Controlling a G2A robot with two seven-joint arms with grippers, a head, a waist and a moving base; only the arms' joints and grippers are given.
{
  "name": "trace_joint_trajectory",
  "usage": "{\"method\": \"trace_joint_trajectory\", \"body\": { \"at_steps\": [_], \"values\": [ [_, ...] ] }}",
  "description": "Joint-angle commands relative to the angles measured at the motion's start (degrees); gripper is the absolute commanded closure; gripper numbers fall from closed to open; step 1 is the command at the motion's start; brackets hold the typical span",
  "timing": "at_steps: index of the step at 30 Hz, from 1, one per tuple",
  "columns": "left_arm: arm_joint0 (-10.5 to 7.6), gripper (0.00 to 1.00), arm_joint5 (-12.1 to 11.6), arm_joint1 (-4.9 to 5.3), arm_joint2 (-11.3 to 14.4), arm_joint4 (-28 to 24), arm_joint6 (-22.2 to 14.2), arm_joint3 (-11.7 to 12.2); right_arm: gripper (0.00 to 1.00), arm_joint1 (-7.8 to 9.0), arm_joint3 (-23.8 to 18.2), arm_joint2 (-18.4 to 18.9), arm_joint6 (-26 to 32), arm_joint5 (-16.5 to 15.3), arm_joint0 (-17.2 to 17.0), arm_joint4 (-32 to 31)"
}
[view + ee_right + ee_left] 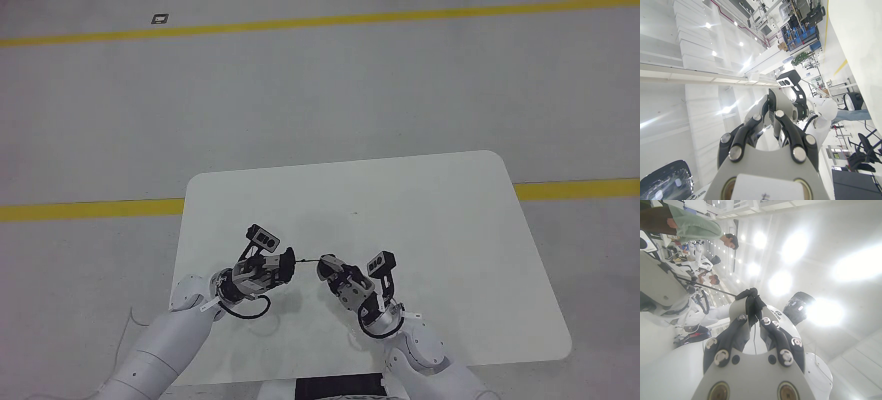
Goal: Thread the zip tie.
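Observation:
A thin black zip tie [305, 260] spans the short gap between my two grippers above the near middle of the white table [450, 220]. My left gripper [287, 262] is shut on one end. In the left wrist view the strap [711, 287] runs straight out from the left gripper [752, 294] towards the right arm's grey gripper body [668, 279], and a thin tail hangs down between the fingers. My right gripper [325, 265] faces the left one and grips the other end. Its ribbed pads [772, 106] are pressed together at the right gripper [769, 102], hiding the strap there.
The bare table top stretches far and right of the grippers, with its rounded far right corner [495, 160]. Yellow floor lines [90, 210] run beyond the table's edges.

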Motion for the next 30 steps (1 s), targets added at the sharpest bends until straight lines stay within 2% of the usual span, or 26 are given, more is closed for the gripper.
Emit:
{"method": "trace_joint_trajectory", "body": {
  "at_steps": [1,8,10,11,21,24,30],
  "values": [
    [0.00,1.00,0.00,0.00,0.00,0.00,0.00,0.00,1.00,0.03,-0.01,0.13,-0.06,-0.04,-0.06,0.05],
    [0.00,1.00,0.00,0.00,0.00,0.00,0.00,0.00,1.00,0.13,-0.17,0.62,-0.63,-0.02,-0.37,0.39],
    [0.00,1.00,0.00,0.00,0.00,0.00,0.00,0.00,0.10,0.11,-0.10,0.63,-1.13,0.07,-0.40,0.56],
    [0.00,1.00,0.00,0.00,0.00,0.00,0.00,0.00,0.00,0.10,-0.03,0.64,-1.44,0.08,-0.40,0.61],
    [0.00,1.00,0.00,0.00,0.00,0.00,0.00,0.00,0.00,-0.01,0.52,1.04,-3.04,-0.81,-0.10,0.88],
    [0.00,1.00,0.00,0.00,0.00,0.00,0.00,0.00,0.00,0.11,-0.40,2.59,-3.52,-0.89,-0.41,0.87],
    [0.00,1.00,0.00,0.00,0.00,0.00,0.00,0.00,0.00,0.61,-5.65,8.55,-2.33,-0.89,-3.03,0.88]
  ]
}}
